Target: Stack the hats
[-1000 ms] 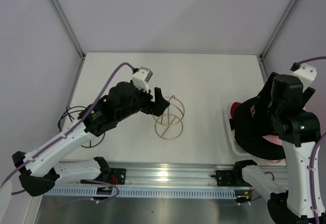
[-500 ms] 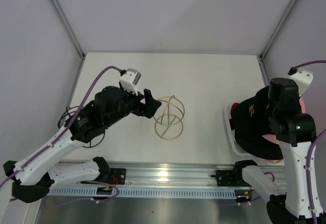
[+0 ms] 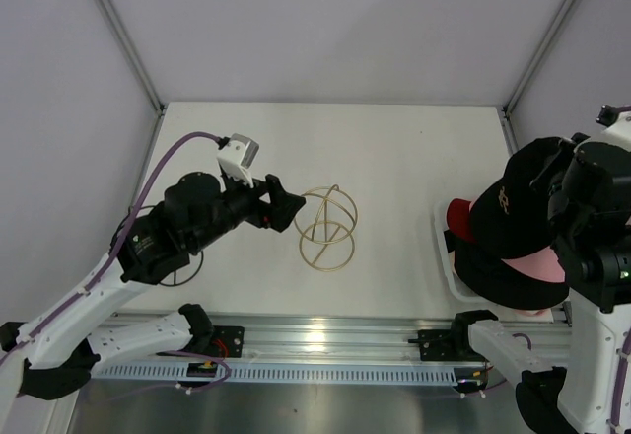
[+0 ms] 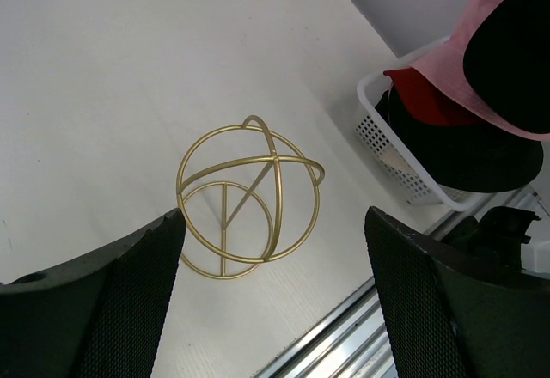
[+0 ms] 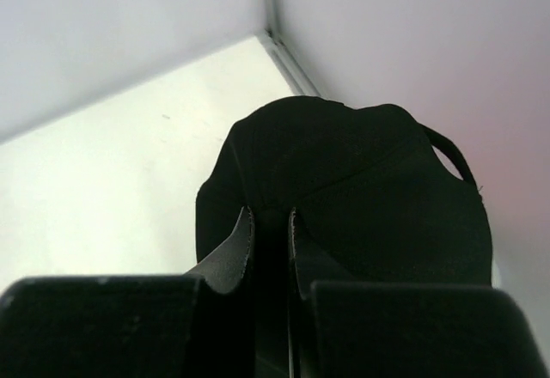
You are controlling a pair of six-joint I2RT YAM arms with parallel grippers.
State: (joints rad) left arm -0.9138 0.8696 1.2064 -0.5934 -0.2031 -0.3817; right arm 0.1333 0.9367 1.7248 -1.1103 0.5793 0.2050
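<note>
Nearest the arm bases, at the right edge of the table [image 3: 394, 148], the white mesh basket [image 4: 388, 142] holds the supply of hats: a black hat [image 4: 468, 155] lies on a pale pinkish one, and a red cap [image 4: 423, 94] rests on it toward the inner rim. The right gripper [image 5: 269, 232] is above this pile. Its fingers [image 5: 234, 253] are closed to a narrow slit on a fold of the black cap [image 5: 344, 180], so the soft fabric is pinched, not cupped. The grip looks to be taken near the cap's edge, likely so that the crown hangs free and open for setting down over something. In the top view the black cap [image 3: 518, 212] sits high, over the pink hat [image 3: 540, 264]. The pink hat does not cling to the cap but only lies on the pile beneath it. Further in, at mid-table, the left gripper [image 3: 289, 205] is just beside the gold wire stand [image 3: 327, 229], well above its top and not touching. Its jaws are spread wide and hold nothing. Its wrist camera frames the stand between the two fingers [image 4: 129, 301]. Judgement: the stand is the intended stacking form, and the left arm waits there to steady it or to receive the hat. The stand carries no hat, so the stack is not yet begun. Risk: the pinched fabric may slip or fold shut.
</note>
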